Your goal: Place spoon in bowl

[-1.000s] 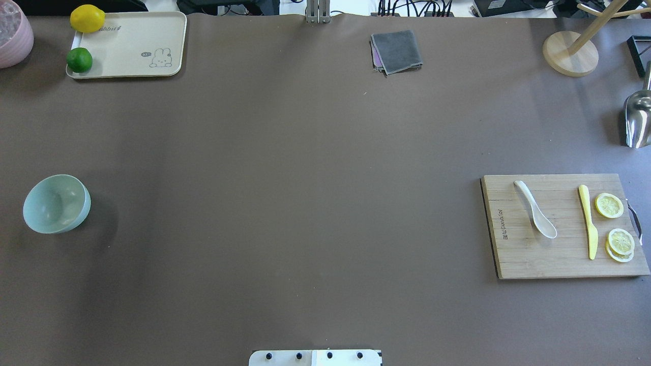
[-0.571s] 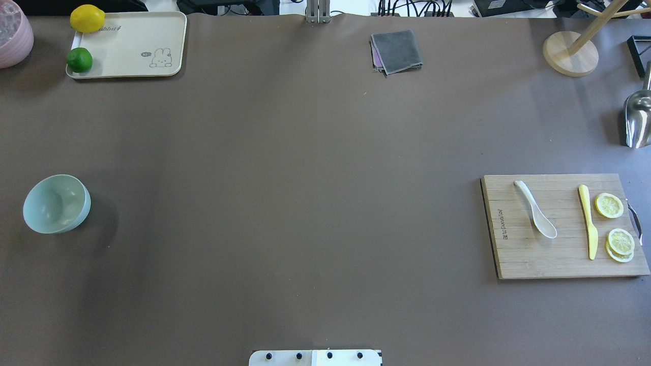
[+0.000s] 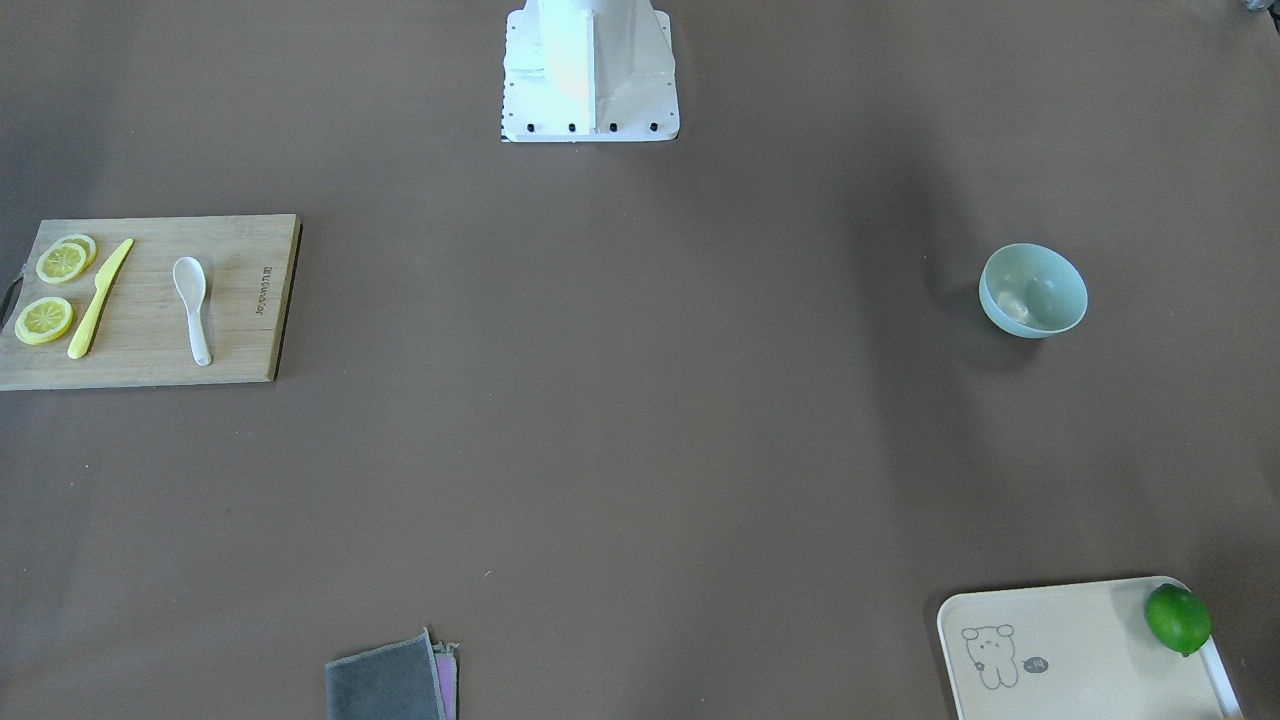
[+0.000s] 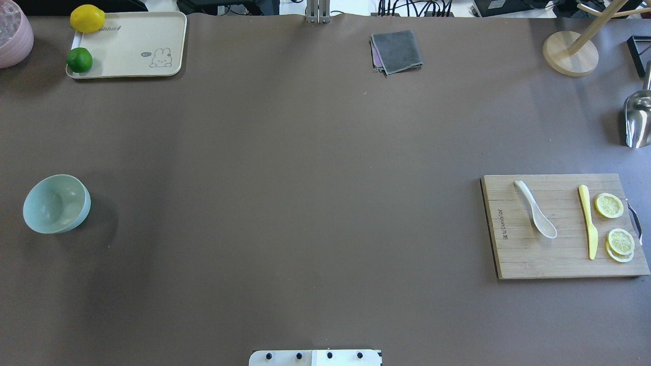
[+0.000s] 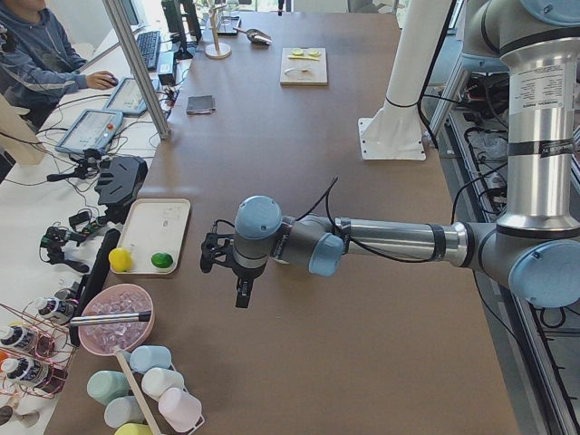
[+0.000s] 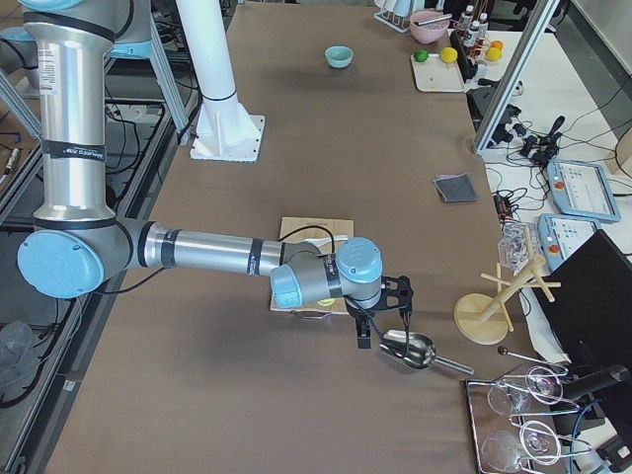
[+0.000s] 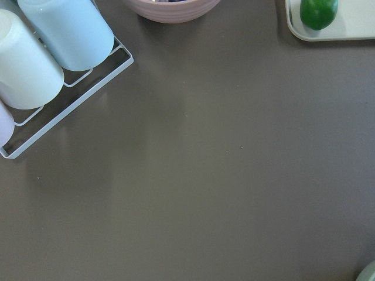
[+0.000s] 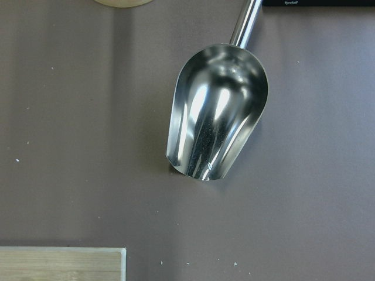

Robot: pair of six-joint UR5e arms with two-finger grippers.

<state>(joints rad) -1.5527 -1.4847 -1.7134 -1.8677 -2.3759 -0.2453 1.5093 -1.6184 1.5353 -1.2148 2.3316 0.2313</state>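
Where the side views catch the arms, the left gripper (image 5: 231,274) hangs over bare brown worktop (image 4: 305,203) at the robot's left end, and the right gripper (image 6: 383,321) hangs over a metal scoop (image 8: 217,117) at the right end. Both grippers are open. About midway across the worktop, on the robot's right, lies a wooden cutting board (image 4: 513,254). The white spoon (image 4: 535,209) rests on it with its scoop end toward the robot and its handle pointing away. A yellow knife (image 4: 589,223) lies beside the spoon, apart from it, and lemon slices (image 4: 609,205) lie just past the knife. The pale green bowl (image 4: 56,203) stands on the worktop at the opposite, left side, well apart from the board and the spoon. Along the far edge are a tray (image 4: 132,56) carrying a lemon (image 4: 87,18) and a lime (image 4: 79,60), a folded grey cloth (image 4: 396,51) and a wooden stand (image 4: 569,53).
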